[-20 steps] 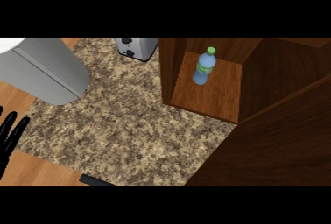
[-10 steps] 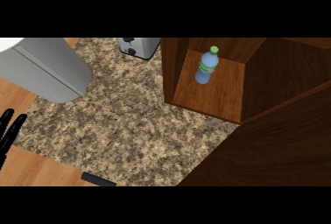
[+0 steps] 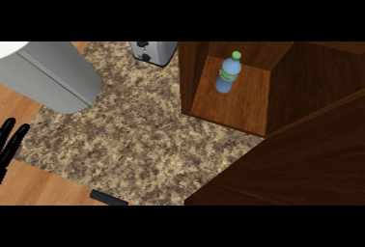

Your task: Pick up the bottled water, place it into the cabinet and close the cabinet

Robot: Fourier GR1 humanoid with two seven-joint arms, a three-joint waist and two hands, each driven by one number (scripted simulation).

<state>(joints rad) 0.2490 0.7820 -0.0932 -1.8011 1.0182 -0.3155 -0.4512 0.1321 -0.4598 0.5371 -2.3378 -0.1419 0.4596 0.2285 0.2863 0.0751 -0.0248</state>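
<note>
The bottled water [image 3: 227, 73] stands on the wooden shelf inside the cabinet [image 3: 239, 108], towards the shelf's back, its green cap uppermost and a green band round its blue body. Nothing touches it. The cabinet is open: its dark walls rise on either side of the shelf, and a broad dark wooden door [image 3: 306, 164] spreads across the lower right of my view, swung out over the tabletop [image 3: 143, 140].

The tabletop is speckled brown stone and runs from the cabinet's foot leftwards. At its far edge, just beside the cabinet's left wall, sits a silver toaster [image 3: 153, 51]. Further left a large grey body with rounded corners [image 3: 50, 72] overlaps the stone. A small black object [image 3: 108, 198] lies at the tabletop's near edge.

My left hand [image 3: 17, 137] shows at the view's left edge, well apart from the bottle; its fingers are straight and spread, holding nothing, pointing up over the stone's edge.
</note>
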